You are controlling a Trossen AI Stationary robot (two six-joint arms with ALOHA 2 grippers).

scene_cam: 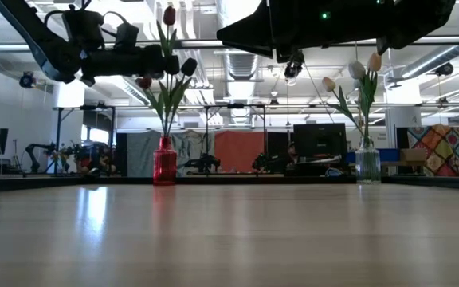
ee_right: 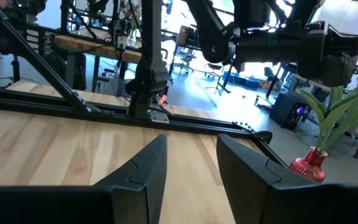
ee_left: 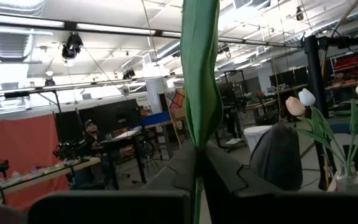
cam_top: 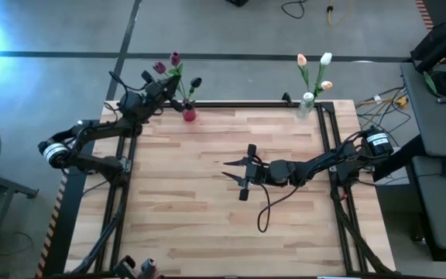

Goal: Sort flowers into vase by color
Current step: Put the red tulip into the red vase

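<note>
Left gripper (cam_top: 163, 91) clamped on a dark flower (cam_top: 195, 82), stem upright, just above the red vase (cam_top: 189, 115). Right gripper (cam_top: 241, 173) open, mid-desk, well away from that vase.

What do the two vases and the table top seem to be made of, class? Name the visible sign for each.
Red vase: probably glass or glossy plastic, since it shines and looks translucent.
Clear vase: likely glass, since the background shows through it.
Table top: wood, butcher-block style, shown by pale joined strips with grain; its smooth finish reflects light in the low view.
</note>
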